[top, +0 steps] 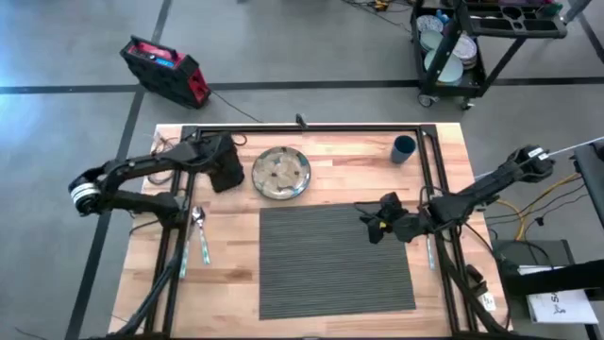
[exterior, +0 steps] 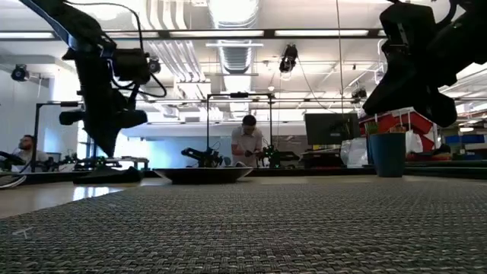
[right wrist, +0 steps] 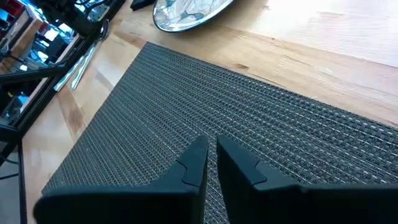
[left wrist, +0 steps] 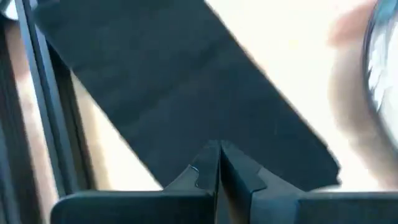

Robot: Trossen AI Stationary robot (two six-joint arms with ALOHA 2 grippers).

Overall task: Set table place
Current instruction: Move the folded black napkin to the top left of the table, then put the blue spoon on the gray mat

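With the placemat (top: 336, 260) laid and the plate (top: 281, 173) beside it unplaced, the left gripper (left wrist: 219, 163), fingers closed and empty, hovered over the napkin (left wrist: 186, 93) under it, needing to open; the right gripper (right wrist: 211, 163), nearly closed and empty, waited above the mat.

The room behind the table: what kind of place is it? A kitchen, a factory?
Most likely a robotics lab or workshop, not a kitchen. Beyond the table the low view shows a person at a workbench, a monitor, more robot arms, and bare ceiling ducts.
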